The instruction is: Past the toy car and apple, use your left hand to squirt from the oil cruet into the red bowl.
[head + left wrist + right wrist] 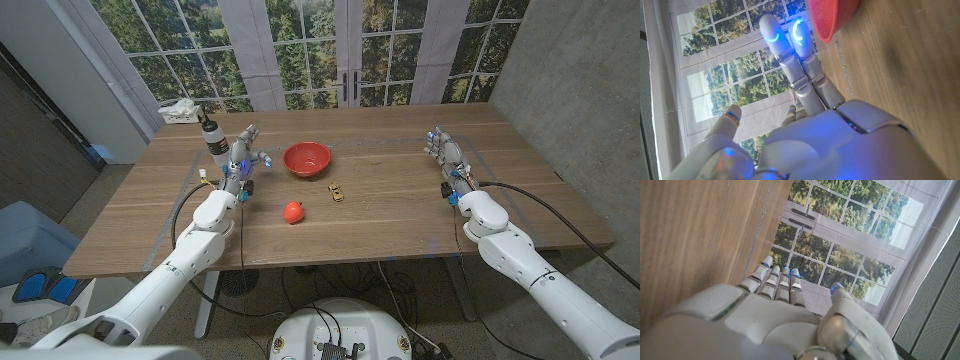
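Note:
The oil cruet (213, 141), a pale bottle with a dark spout, stands upright at the table's far left. My left hand (242, 158) is raised just to its right with fingers stretched out and the thumb apart, holding nothing; in the left wrist view the left hand (805, 125) has its fingers (790, 55) pointing past the red bowl's rim (832, 17). The red bowl (306, 158) sits right of that hand. Nearer me lie the small yellow toy car (336, 191) and the red apple (293, 212). My right hand (446, 157) stands far right, fingers straight, empty; the right hand (770, 320) also shows from its own wrist.
A pale crumpled object (180, 110) lies at the table's back left corner. Thin tape lines (400, 143) mark a rectangle on the wooden table (400, 215). Windows and a curtain stand behind the far edge.

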